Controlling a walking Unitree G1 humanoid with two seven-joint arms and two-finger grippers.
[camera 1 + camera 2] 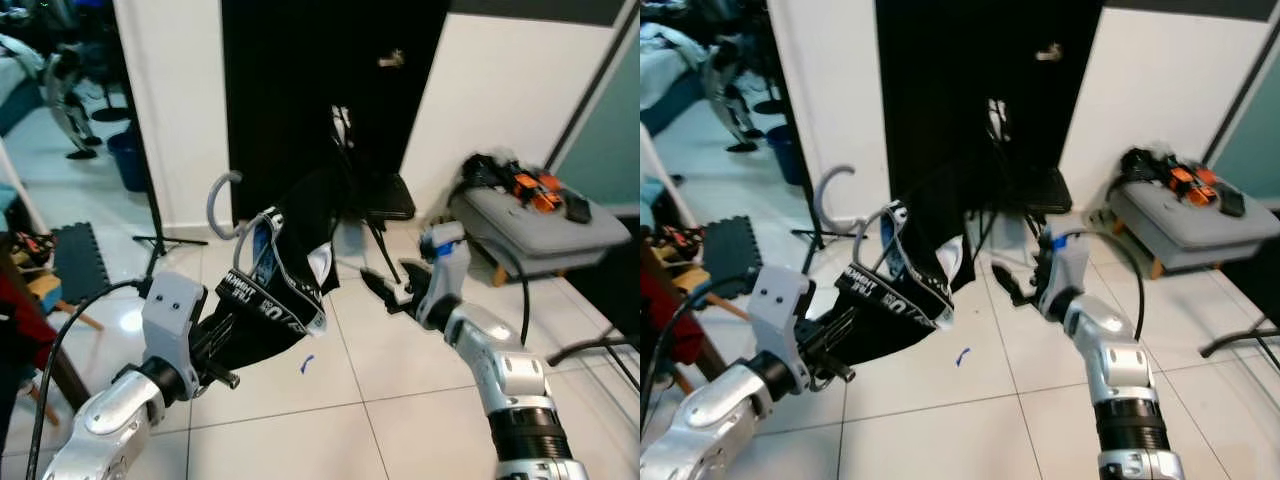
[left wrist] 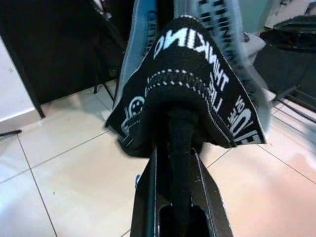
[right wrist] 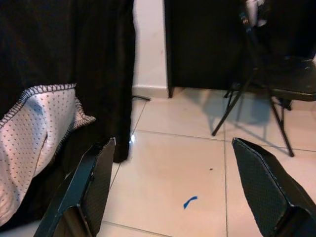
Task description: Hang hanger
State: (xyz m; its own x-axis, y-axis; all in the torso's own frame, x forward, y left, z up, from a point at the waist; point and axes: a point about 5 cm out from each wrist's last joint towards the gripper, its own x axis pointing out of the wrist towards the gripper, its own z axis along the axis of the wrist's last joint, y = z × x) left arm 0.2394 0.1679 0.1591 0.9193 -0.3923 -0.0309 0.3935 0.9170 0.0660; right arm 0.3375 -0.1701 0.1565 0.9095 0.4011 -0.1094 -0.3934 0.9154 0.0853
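Nearest, at the lower left, the left tool (image 1: pixel 215 362) is clenched on a black garment (image 1: pixel 275 300) with white lettering on its black band; in the left wrist view the two black fingers (image 2: pixel 148 197) press from either side on a fold of that cloth (image 2: pixel 185 89), which drapes over and beyond their tips. Above the cloth a grey hanger (image 1: pixel 222 205) pokes up, its curved hook free in the air and its lower part hidden by the garment, so the whole bundle is held up over the tiled floor (image 1: pixel 300 420), left of centre. To the right and slightly farther, the right tool (image 1: pixel 385 292) is released, its fingers (image 3: pixel 94 182) spread wide apart with nothing between them, just beside the garment's hanging edge but apart from it; a small blue scrap (image 1: pixel 307 364) lies on the tiles between the two arms. Farther back stands a black folding chair (image 1: pixel 385 205) in front of a dark doorway (image 1: pixel 320 90); at the far right a grey bench (image 1: pixel 545 225) carries orange and black items (image 1: pixel 535 188); at the far left a blue bin (image 1: pixel 128 160) sits beside the white wall.
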